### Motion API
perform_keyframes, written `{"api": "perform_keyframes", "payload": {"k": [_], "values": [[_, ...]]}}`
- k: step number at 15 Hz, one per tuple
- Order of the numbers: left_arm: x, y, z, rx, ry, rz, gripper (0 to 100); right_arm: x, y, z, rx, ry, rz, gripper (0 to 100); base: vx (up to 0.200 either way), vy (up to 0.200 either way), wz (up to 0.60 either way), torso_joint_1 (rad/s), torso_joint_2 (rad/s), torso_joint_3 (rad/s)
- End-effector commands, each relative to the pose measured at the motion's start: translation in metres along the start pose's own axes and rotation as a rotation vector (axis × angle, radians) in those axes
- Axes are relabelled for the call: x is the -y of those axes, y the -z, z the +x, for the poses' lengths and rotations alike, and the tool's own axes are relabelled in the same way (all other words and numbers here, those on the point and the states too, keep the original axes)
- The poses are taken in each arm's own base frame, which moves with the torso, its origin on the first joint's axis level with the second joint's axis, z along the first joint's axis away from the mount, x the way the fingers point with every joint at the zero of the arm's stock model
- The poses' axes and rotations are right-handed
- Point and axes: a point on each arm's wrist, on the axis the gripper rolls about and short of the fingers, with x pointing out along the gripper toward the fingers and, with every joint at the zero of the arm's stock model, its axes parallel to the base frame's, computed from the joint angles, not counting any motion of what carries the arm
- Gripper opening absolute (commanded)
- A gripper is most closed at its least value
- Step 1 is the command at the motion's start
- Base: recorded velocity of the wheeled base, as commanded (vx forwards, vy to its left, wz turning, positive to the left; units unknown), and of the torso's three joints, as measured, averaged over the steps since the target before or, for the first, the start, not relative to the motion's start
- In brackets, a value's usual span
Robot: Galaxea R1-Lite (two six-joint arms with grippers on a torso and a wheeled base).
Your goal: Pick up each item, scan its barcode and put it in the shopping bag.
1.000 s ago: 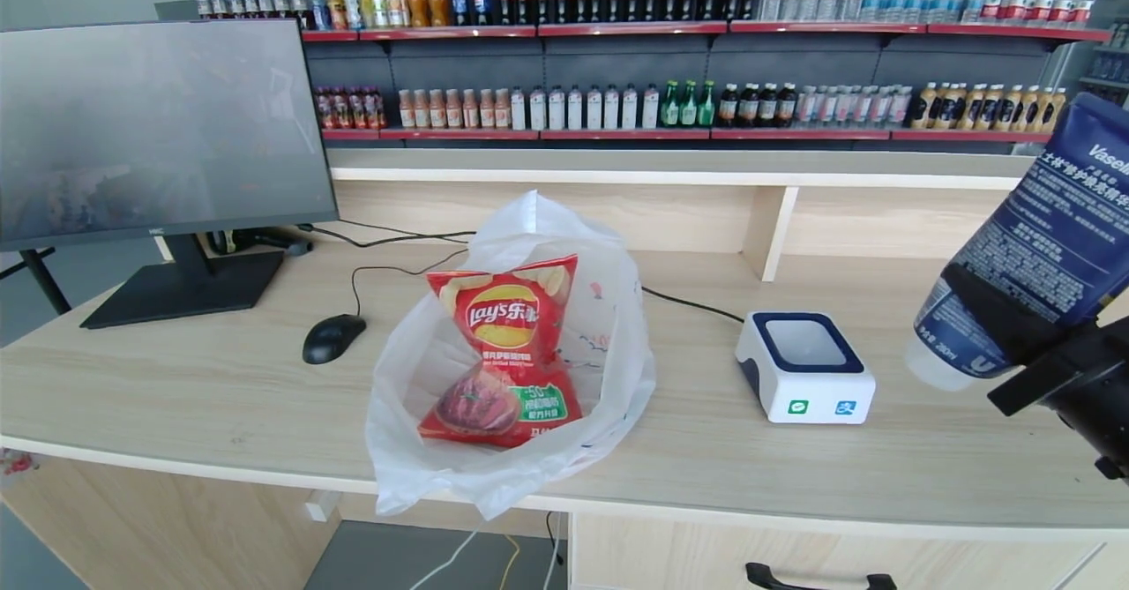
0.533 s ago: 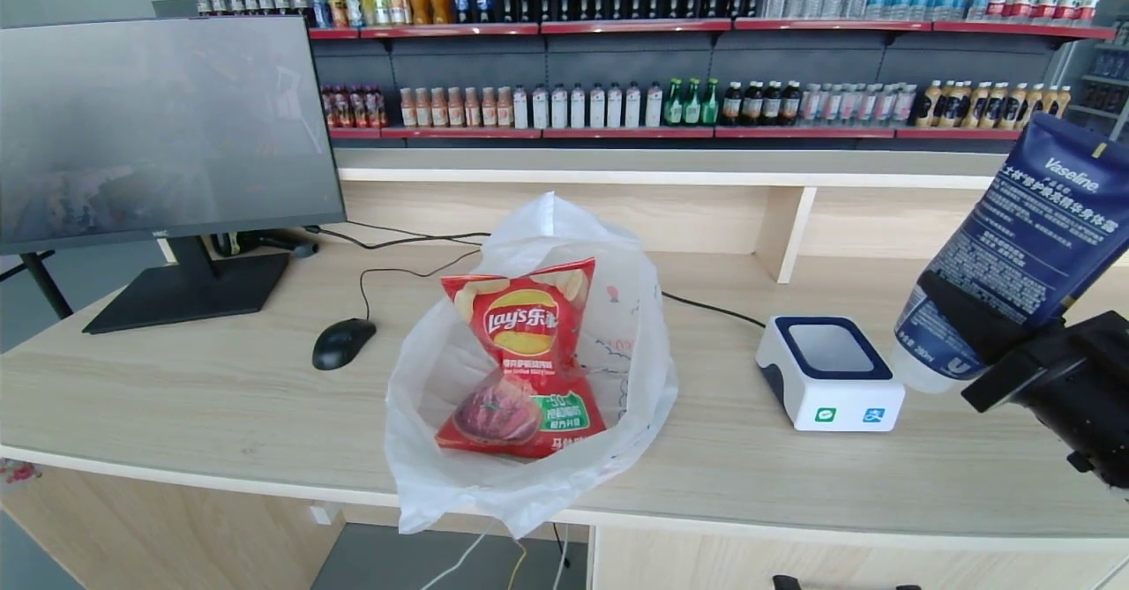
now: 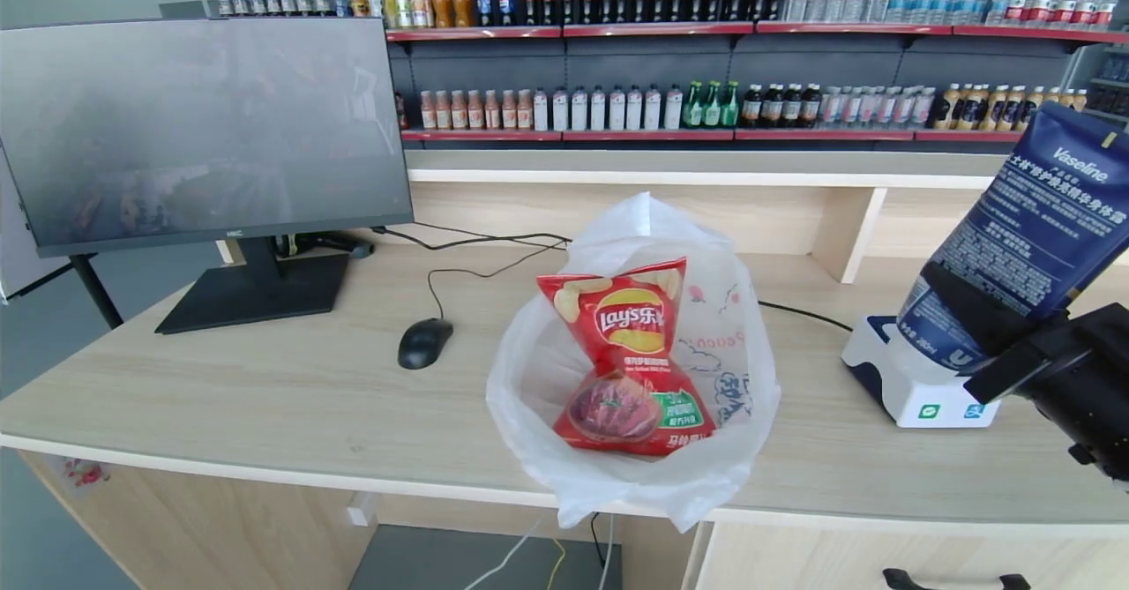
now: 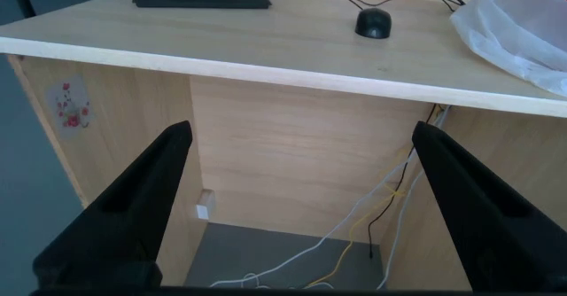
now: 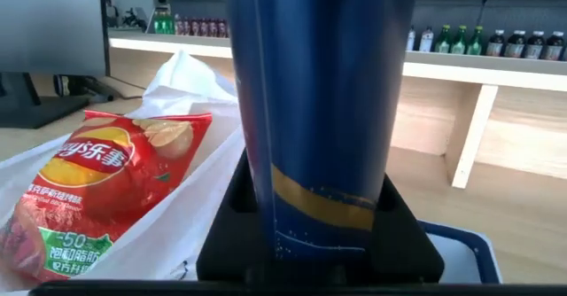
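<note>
A dark blue lotion tube [image 3: 1032,237] stands tilted, cap end down, with my right gripper [image 3: 975,312] shut around its lower part. The cap end hangs over the right side of the white barcode scanner [image 3: 913,392]. In the right wrist view the tube [image 5: 323,92] rises from the gripper [image 5: 319,234], with the scanner [image 5: 465,252] partly showing at the lower right. A white plastic shopping bag [image 3: 741,352] stands open at the counter's middle, holding a red chips bag [image 3: 631,352]. My left gripper [image 4: 297,207] hangs open in front of the counter, above the height of its edge.
A monitor [image 3: 203,131] on a black stand is at the back left, with a black mouse [image 3: 424,343] and cables on the wooden counter [image 3: 265,396]. A raised wooden ledge [image 3: 706,167] runs behind, and shelves of bottles stand beyond it.
The whole head view has shifted to the right, so the camera moved. Relative to the scanner, the tube has come leftward and now overlaps it.
</note>
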Motion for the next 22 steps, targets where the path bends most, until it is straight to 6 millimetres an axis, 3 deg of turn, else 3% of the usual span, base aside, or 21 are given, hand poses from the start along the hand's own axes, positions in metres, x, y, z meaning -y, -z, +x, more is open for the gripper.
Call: {"api": "perform_keyframes", "payload": {"k": [1, 5, 7, 15, 22], "values": [[0.0, 0.0, 0.0, 0.0, 0.0, 0.0, 100, 0.001, -0.003, 0.005, 0.017, 0.003, -0.007, 0, 0.0, 0.2, 0.0, 0.007, 0.0, -0.002], [0.0, 0.0, 0.0, 0.0, 0.0, 0.006, 100, -0.001, -0.006, 0.017, 0.044, -0.017, -0.01, 0, 0.0, 0.2, 0.0, 0.001, 0.0, 0.002], [0.0, 0.0, 0.0, 0.0, 0.0, 0.004, 100, -0.011, -0.007, 0.027, 0.062, -0.062, 0.004, 0, 0.0, 0.0, 0.0, 0.0, 0.0, 0.0], [0.0, 0.0, 0.0, 0.0, 0.0, 0.004, 100, -0.014, 0.027, 0.071, -0.017, -0.079, -0.016, 0, 0.0, 0.0, 0.0, 0.0, 0.0, 0.0], [0.0, 0.0, 0.0, 0.0, 0.0, 0.004, 100, -0.014, 0.055, 0.081, -0.101, -0.081, -0.022, 0, 0.0, 0.0, 0.0, 0.0, 0.0, 0.0]]}}
